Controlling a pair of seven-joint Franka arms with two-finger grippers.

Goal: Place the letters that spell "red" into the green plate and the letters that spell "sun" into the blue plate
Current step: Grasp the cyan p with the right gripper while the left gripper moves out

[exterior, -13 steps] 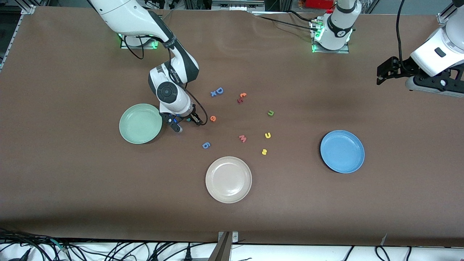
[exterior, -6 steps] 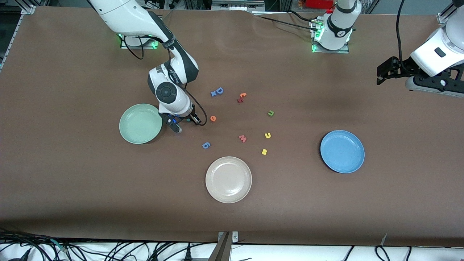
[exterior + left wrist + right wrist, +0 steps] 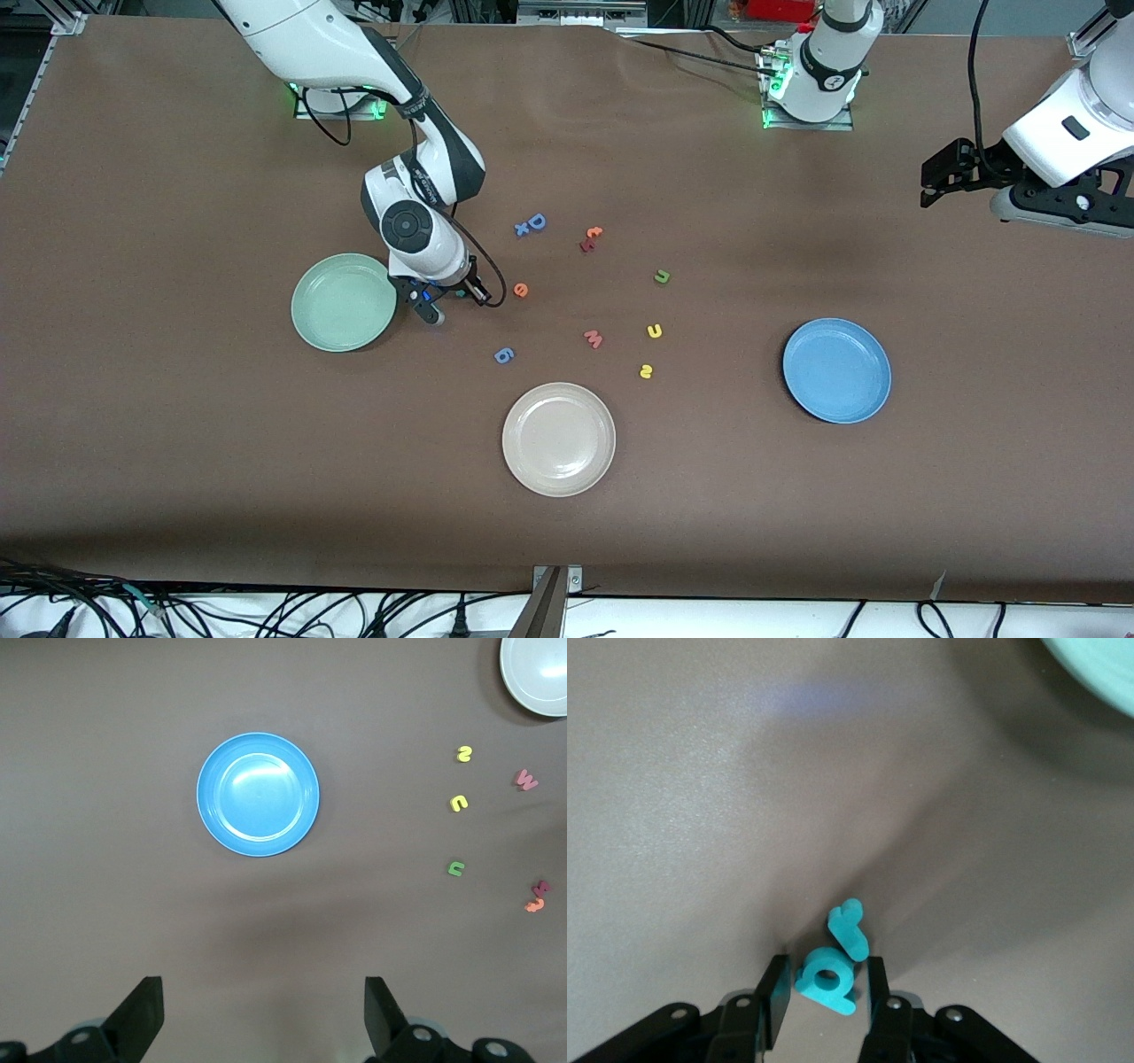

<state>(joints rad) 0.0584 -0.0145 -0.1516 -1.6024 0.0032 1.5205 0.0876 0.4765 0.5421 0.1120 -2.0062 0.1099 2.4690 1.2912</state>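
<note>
Teal "d" (image 3: 825,981) not yet clamped on the table

Sits loose between right gripper (image 3: 824,990) fingers, just beside green plate (image 3: 344,302), teal "r" (image 3: 849,928) touching it. Left gripper (image 3: 262,1019) waits spread wide, empty, high over blue plate (image 3: 258,795).

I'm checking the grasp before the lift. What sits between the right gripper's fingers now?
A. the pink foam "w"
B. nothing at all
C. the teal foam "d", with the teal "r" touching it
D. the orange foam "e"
C: in the right wrist view the teal foam "d" lies between the right gripper fingers, the teal "r" against it, beside the pale mint-green plate.
</note>
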